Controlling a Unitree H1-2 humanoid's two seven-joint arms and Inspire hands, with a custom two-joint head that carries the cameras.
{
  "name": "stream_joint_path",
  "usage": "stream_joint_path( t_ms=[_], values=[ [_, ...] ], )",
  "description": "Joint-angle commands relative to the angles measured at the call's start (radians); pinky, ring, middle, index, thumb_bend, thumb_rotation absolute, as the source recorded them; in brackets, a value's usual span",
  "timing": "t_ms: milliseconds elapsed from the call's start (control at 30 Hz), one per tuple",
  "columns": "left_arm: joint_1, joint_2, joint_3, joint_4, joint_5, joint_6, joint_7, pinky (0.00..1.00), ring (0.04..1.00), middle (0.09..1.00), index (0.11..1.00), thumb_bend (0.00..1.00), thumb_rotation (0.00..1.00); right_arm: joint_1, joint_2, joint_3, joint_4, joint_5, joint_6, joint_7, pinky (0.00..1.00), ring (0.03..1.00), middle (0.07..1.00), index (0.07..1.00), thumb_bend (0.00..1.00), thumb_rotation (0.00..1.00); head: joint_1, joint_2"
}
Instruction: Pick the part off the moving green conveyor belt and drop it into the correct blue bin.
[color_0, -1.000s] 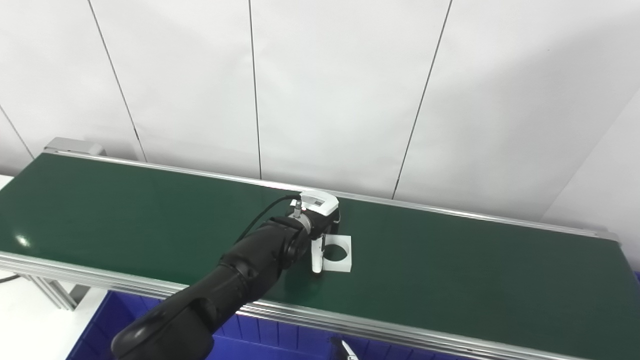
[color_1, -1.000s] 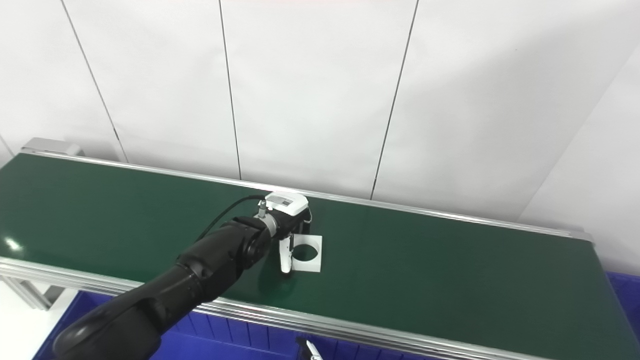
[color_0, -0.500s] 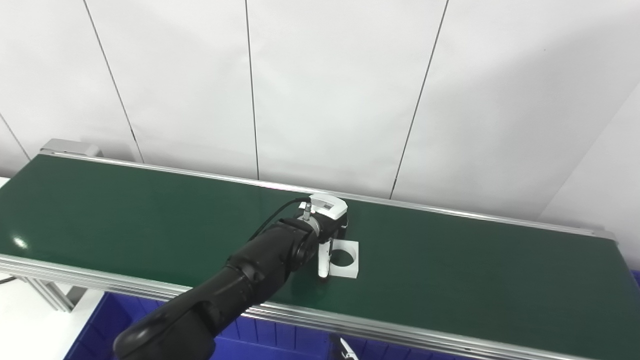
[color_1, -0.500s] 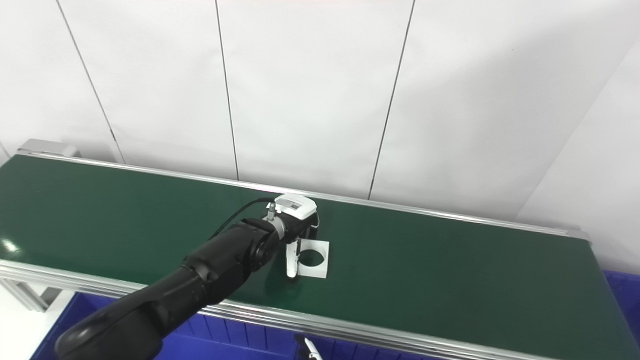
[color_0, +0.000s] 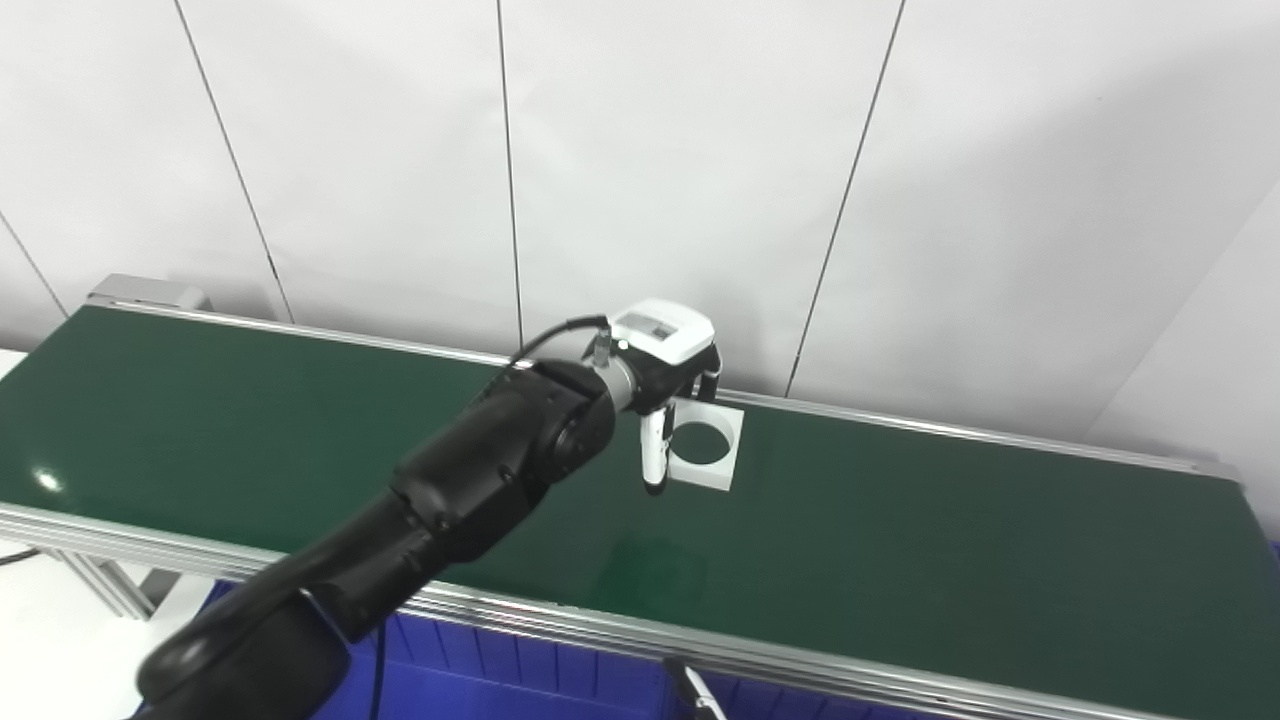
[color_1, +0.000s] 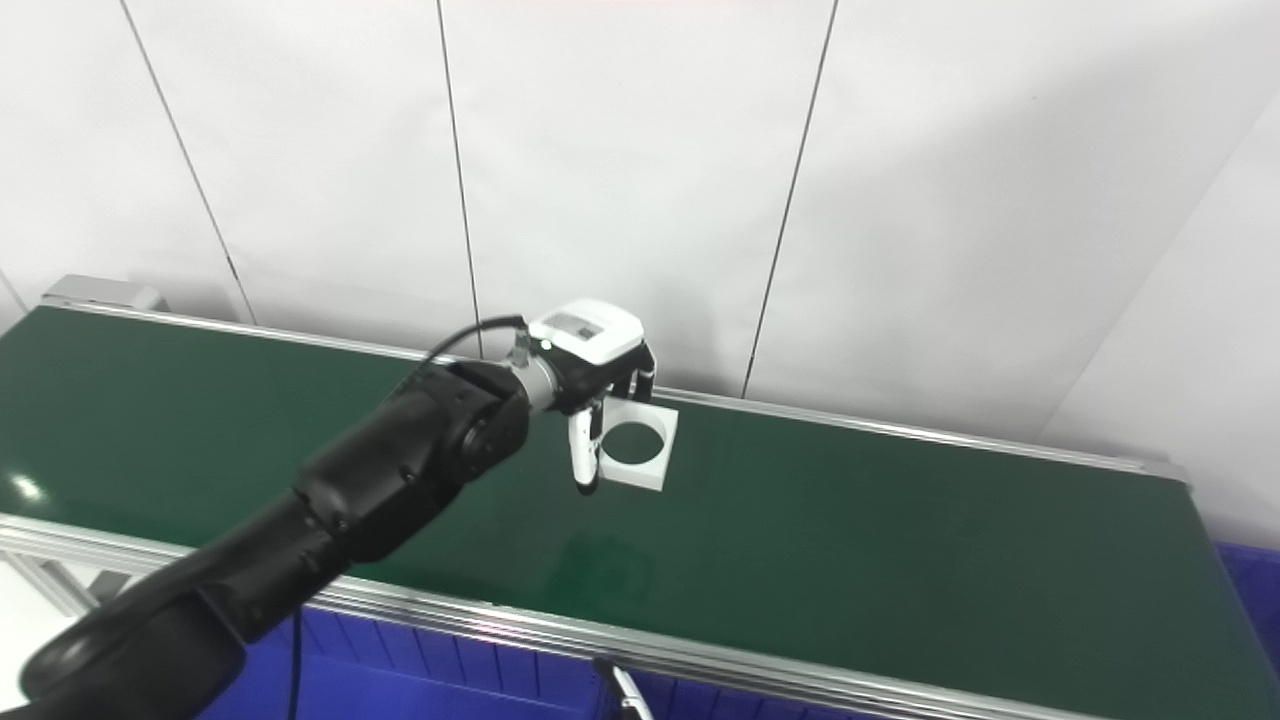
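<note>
A flat white square part (color_0: 728, 472) with a large round hole hangs in the air above the green conveyor belt (color_0: 900, 540), near its far rail. My left hand (color_0: 665, 368) is shut on the part's left and top edges: a white thumb runs down the left side and dark fingers hook over the top. The part's faint reflection lies on the belt below it (color_1: 600, 560). My black left arm (color_1: 400, 480) reaches in from the bottom left. The right hand is out of sight but for a tip at the bottom edge.
A blue bin (color_0: 500, 680) sits below the belt's near aluminium rail (color_0: 600, 625), and a sliver of another blue bin (color_1: 1245, 580) shows at the right end. A thin black-and-white tip (color_0: 692, 695) pokes up at the bottom edge; it is part of my right hand. White wall panels stand behind.
The left hand has lifted the white part off the belt and carried it up and toward the far rail. A second ago the part lay flat on the belt, with the hand already gripping it.
</note>
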Motion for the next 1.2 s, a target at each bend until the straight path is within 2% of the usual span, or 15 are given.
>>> stream_joint_path(
  t_ms=[0, 67, 167, 300, 333, 367, 400, 500, 533, 667, 767, 867, 1000, 1067, 1167],
  values=[
    [-0.033, 0.04, 0.032, -0.086, 0.022, 0.02, -0.041, 0.25, 0.339, 0.427, 0.525, 0.52, 0.0, 0.005, -0.002, -0.01, -0.047, 0.014, -0.047, 0.017, 0.86, 0.92, 0.969, 0.942, 0.75, 0.76, 0.0, 0.0],
    [-0.017, 0.061, 0.05, -0.14, 0.026, 0.012, -0.066, 0.26, 0.349, 0.425, 0.528, 0.52, 0.0, 0.012, -0.006, -0.022, -0.06, 0.018, -0.047, 0.03, 0.86, 0.914, 0.968, 0.941, 0.75, 0.77, 0.025, 0.011],
    [0.015, 0.098, 0.085, -0.233, 0.021, 0.003, -0.099, 0.2, 0.278, 0.471, 0.489, 0.53, 0.0, 0.018, -0.014, -0.042, -0.071, 0.028, -0.047, 0.054, 0.85, 0.904, 0.967, 0.936, 0.75, 0.77, 0.053, 0.029],
    [0.06, 0.144, 0.132, -0.356, 0.014, -0.006, -0.144, 0.21, 0.277, 0.474, 0.486, 0.53, 0.0, 0.032, -0.02, -0.085, -0.097, 0.056, -0.047, 0.096, 0.83, 0.888, 0.958, 0.932, 0.77, 0.76, 0.115, 0.069],
    [0.069, 0.152, 0.144, -0.384, 0.015, -0.001, -0.161, 0.21, 0.287, 0.438, 0.502, 0.52, 0.0, 0.035, -0.022, -0.097, -0.108, 0.067, -0.047, 0.109, 0.81, 0.877, 0.954, 0.931, 0.78, 0.76, 0.14, 0.084],
    [0.074, 0.154, 0.152, -0.401, 0.017, 0.002, -0.175, 0.22, 0.291, 0.46, 0.493, 0.52, 0.0, 0.039, -0.023, -0.107, -0.116, 0.073, -0.047, 0.121, 0.8, 0.867, 0.951, 0.929, 0.78, 0.75, 0.145, 0.087],
    [0.088, 0.164, 0.168, -0.431, 0.005, 0.005, -0.193, 0.22, 0.292, 0.468, 0.49, 0.53, 0.0, 0.043, -0.026, -0.12, -0.127, 0.082, -0.047, 0.136, 0.8, 0.863, 0.95, 0.928, 0.78, 0.75, 0.171, 0.106],
    [0.134, 0.192, 0.209, -0.518, -0.006, 0.01, -0.242, 0.18, 0.248, 0.472, 0.484, 0.53, 0.0, 0.053, -0.033, -0.16, -0.151, 0.096, -0.047, 0.176, 0.8, 0.851, 0.935, 0.93, 0.77, 0.75, 0.204, 0.129],
    [0.151, 0.199, 0.22, -0.547, 0.0, 0.017, -0.263, 0.2, 0.274, 0.434, 0.497, 0.52, 0.0, 0.057, -0.034, -0.175, -0.16, 0.1, -0.047, 0.19, 0.8, 0.849, 0.929, 0.929, 0.76, 0.74, 0.213, 0.136],
    [0.197, 0.202, 0.25, -0.627, 0.032, 0.042, -0.338, 0.23, 0.299, 0.399, 0.514, 0.52, 0.0, 0.068, -0.031, -0.227, -0.19, 0.108, -0.047, 0.24, 0.8, 0.844, 0.916, 0.925, 0.76, 0.73, 0.25, 0.167],
    [0.252, 0.198, 0.279, -0.681, 0.041, 0.052, -0.359, 0.24, 0.311, 0.4, 0.519, 0.52, 0.0, 0.068, -0.029, -0.261, -0.192, 0.101, -0.046, 0.268, 0.77, 0.848, 0.906, 0.923, 0.78, 0.74, 0.292, 0.189],
    [0.301, 0.191, 0.3, -0.721, 0.048, 0.058, -0.377, 0.23, 0.287, 0.393, 0.508, 0.52, 0.0, 0.067, -0.027, -0.286, -0.196, 0.118, -0.047, 0.298, 0.75, 0.842, 0.913, 0.922, 0.77, 0.72, 0.336, 0.192],
    [0.366, 0.189, 0.32, -0.765, 0.071, 0.056, -0.404, 0.19, 0.246, 0.391, 0.493, 0.52, 0.0, 0.063, -0.023, -0.315, -0.191, 0.128, -0.047, 0.325, 0.78, 0.84, 0.924, 0.934, 0.74, 0.71, 0.347, 0.193],
    [0.398, 0.188, 0.328, -0.788, 0.087, 0.068, -0.438, 0.2, 0.261, 0.456, 0.485, 0.53, 0.0, 0.064, -0.02, -0.326, -0.192, 0.129, -0.047, 0.337, 0.78, 0.837, 0.921, 0.93, 0.72, 0.68, 0.349, 0.191],
    [0.441, 0.178, 0.342, -0.811, 0.105, 0.077, -0.469, 0.18, 0.249, 0.394, 0.499, 0.52, 0.0, 0.067, -0.014, -0.339, -0.191, 0.133, -0.047, 0.353, 0.78, 0.836, 0.917, 0.925, 0.72, 0.68, 0.353, 0.188]
  ],
)
